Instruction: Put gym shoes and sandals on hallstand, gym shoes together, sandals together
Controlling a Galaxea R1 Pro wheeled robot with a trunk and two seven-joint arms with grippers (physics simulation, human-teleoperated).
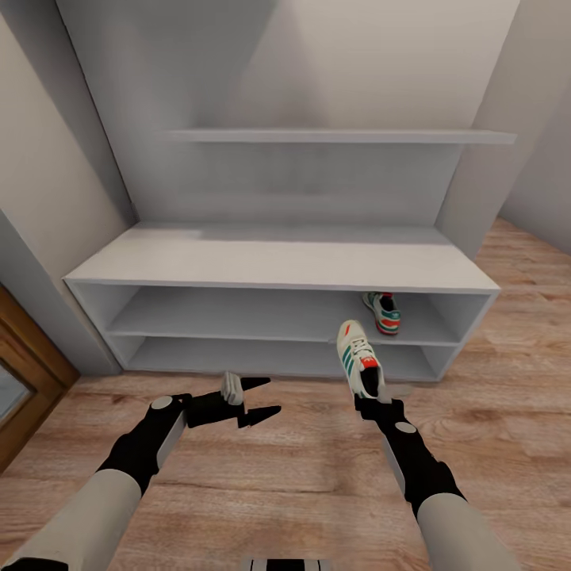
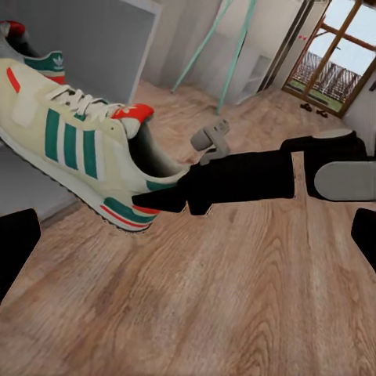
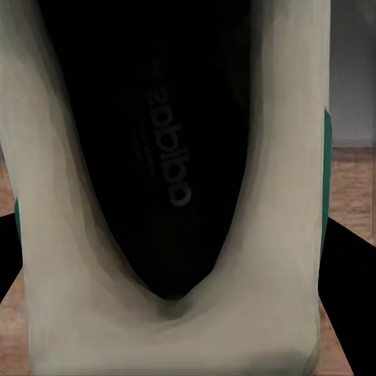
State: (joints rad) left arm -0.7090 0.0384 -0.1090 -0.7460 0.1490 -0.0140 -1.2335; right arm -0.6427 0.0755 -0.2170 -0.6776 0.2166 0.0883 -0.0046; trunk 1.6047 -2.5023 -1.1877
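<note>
On wood floor (image 1: 277, 476) by rack (image 1: 277, 262), R hand (image 1: 373, 400) gripping sneaker (image 1: 358, 357), L hand (image 1: 258, 399) open

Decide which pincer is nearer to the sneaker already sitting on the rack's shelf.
Right. The right pincer, gripping the other sneaker, is just in front of and below the shelved sneaker. The left pincer hangs open far off to the left, over the floor.

- On the dark insole (image 3: 168, 157) of the sneaker (image 3: 274, 196) I'm holding, I can read pale "adidas" lettering, running lengthwise down the footbed.
- On the heel of the second sneaker (image 2: 43, 64) in the rack, I make out a small trefoil logo, too small to read any letters.
</note>
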